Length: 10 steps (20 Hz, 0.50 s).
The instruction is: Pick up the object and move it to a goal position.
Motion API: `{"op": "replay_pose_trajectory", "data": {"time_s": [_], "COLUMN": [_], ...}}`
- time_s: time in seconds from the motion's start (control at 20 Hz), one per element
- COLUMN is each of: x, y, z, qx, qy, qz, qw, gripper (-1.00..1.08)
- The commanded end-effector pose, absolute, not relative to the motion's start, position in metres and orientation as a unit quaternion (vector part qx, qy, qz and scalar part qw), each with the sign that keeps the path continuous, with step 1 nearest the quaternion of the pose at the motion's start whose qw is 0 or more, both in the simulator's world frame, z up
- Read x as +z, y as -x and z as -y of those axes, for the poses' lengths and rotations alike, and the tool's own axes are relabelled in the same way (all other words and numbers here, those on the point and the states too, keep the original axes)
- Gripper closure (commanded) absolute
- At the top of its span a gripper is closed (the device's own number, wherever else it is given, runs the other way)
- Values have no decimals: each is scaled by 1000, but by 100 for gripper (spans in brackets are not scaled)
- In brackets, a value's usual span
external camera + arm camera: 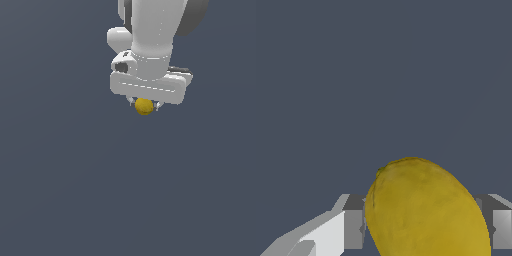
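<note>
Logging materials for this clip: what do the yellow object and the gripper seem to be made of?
The yellow object looks like a lemon: matte, faintly mottled yellow rind with a small greenish nub at one end, though it is a simulator render. The gripper looks like smooth white plastic or painted metal with a soft sheen; its fingers appear flat grey, material unclear.

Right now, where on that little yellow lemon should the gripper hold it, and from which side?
Across its narrow middle, coming from above. The lemon is a smooth oval, so fingers on its two flanks get the shortest span. The gripper appears to hold it that way already, a finger on each side.
</note>
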<state>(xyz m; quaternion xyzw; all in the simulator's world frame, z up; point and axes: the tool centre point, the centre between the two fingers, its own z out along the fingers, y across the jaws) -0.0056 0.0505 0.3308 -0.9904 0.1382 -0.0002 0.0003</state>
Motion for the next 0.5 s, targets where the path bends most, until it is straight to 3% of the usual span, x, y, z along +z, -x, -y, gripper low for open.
{"op": "replay_pose_trajectory", "data": {"time_s": [0.0,0.45], "x": [346,365], "y": [8,9], "z": [-48,-45], "qx": [0,0], "qy": [990,990], "qz": [-138,-138], "qw": [0,0], "gripper": [108,108]}}
